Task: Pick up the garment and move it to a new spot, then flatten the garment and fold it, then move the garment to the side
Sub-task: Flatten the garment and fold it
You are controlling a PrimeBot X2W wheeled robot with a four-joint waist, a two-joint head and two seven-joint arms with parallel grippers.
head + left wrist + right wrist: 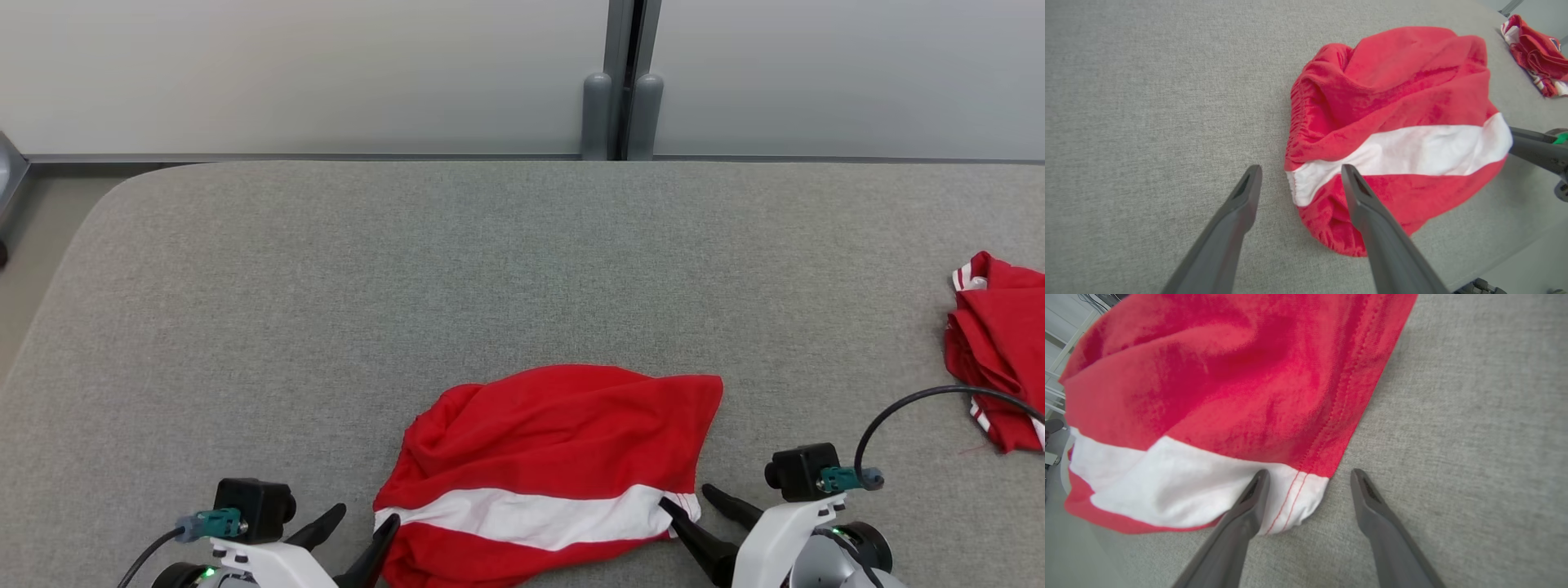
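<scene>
Left gripper [365,518] and right gripper [684,496], both spread and empty, flank the crumpled red garment [555,433].
One finger of each gripper lies over an end of the garment's white stripe [1412,149], the other over bare grey table [408,286]. A second red cloth [1000,343] lies well beyond the right gripper.

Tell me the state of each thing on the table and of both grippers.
Striped garment: crumpled, not yet flattened or folded.
Other red garment: bundled up at the far right.
Left gripper: open at the striped garment's left end, holding nothing.
Right gripper: open at its right end, holding nothing.
</scene>
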